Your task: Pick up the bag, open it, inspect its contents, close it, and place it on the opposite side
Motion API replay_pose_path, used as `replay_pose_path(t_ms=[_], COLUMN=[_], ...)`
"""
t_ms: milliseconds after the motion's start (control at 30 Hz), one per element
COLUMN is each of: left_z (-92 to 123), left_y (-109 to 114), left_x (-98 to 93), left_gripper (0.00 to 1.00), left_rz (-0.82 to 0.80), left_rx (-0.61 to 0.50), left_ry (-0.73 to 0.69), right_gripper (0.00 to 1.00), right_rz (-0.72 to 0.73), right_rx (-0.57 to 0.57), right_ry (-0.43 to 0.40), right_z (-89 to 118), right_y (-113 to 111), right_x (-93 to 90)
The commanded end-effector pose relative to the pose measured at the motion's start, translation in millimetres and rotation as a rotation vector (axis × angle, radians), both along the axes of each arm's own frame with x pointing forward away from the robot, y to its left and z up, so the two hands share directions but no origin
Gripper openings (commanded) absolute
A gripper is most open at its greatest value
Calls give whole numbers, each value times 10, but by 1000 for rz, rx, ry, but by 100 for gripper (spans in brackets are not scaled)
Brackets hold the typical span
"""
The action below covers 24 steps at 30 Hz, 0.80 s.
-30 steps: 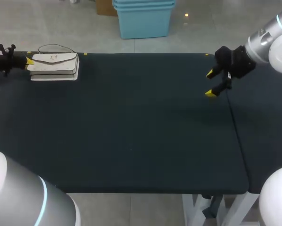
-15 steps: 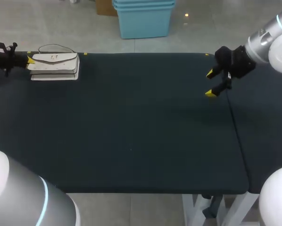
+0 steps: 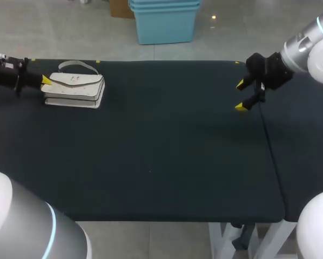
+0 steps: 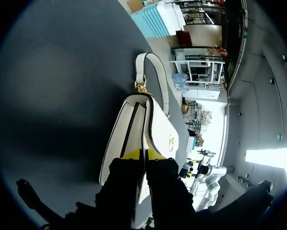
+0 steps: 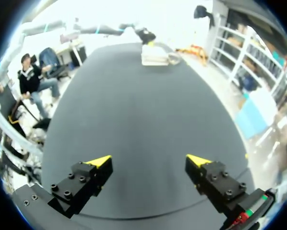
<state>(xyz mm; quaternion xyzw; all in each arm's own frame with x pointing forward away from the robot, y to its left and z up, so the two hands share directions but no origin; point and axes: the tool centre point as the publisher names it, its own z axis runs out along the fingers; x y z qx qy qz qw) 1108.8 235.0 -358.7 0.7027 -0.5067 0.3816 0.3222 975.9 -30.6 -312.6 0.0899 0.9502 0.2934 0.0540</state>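
A cream handbag (image 3: pixel 75 89) with a short curved handle (image 3: pixel 78 65) is at the far left of the dark table (image 3: pixel 161 151). My left gripper (image 3: pixel 45 82) comes in from the left edge and is shut on the bag's left end. In the left wrist view the yellow tips (image 4: pixel 143 154) pinch a panel of the bag (image 4: pixel 153 124), and the handle (image 4: pixel 144 72) sticks out ahead. At the far right my right gripper (image 3: pixel 241 95) hangs open above the table with nothing in it. From the right wrist, that gripper (image 5: pixel 148 163) faces the bag (image 5: pixel 155 56) far ahead across the table.
A seam (image 3: pixel 269 145) at the right divides the main table from a second dark table top (image 3: pixel 302 151). My two arm bases fill the near corners (image 3: pixel 21 226).
My left gripper has carried the bag to the right and a little nearer, away from the far left corner. The right arm has not moved.
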Motion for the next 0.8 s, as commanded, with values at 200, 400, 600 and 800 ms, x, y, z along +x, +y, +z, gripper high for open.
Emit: replay_pose_path(t_ms=[200,400,600,800], left_z=[44,78,47,183], left_y=[-513,-861,-1143,-1294], left_x=[-219,-456,-661,-730], left_gripper=[0,0,0,0], left_rz=[-492,-325,-171,-78], left_rx=[-82,-56,-21,13], left_ry=[245,141,43,-74], right_gripper=[100,100,100,100], right_rz=[1,1,1,1], right_rx=[0,0,0,0], right_ry=[1,1,1,1], right_z=[-3,-3,-3,-3], right_y=[2,2,2,2], right_x=[7,7,7,7])
